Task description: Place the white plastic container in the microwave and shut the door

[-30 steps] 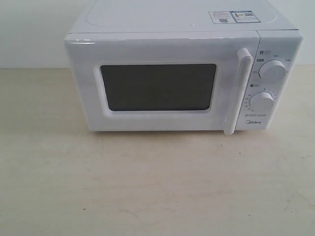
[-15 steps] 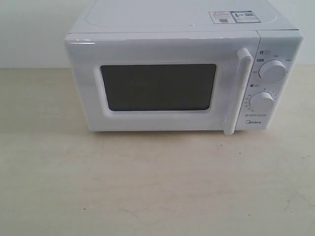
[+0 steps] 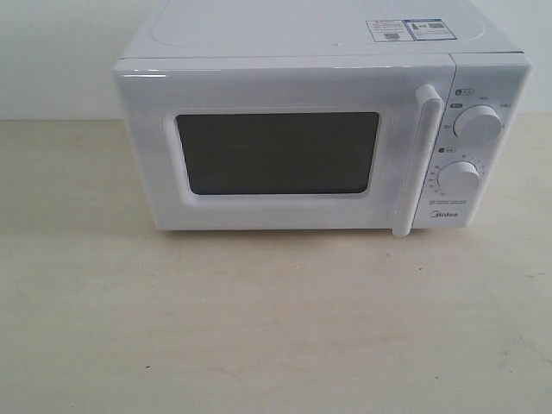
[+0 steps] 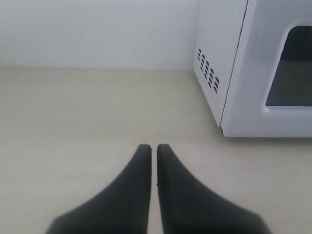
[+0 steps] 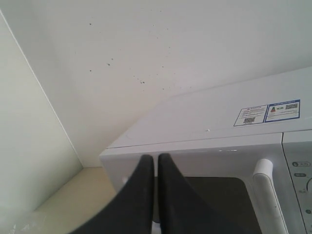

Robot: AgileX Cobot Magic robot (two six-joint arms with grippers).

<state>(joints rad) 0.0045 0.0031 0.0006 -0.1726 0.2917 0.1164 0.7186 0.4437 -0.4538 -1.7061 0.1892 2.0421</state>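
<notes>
The white microwave stands at the back of the pale table, its door shut, with a dark window and a vertical bar handle. No white plastic container shows in any view. My left gripper is shut and empty, low over the table beside the microwave's vented side. My right gripper is shut and empty, in front of the door near its top edge, with the handle off to one side. Neither gripper appears in the exterior view.
Two round knobs sit on the microwave's control panel. Sticker labels lie on its top. A white wall stands behind the table, and a second wall meets it at a corner.
</notes>
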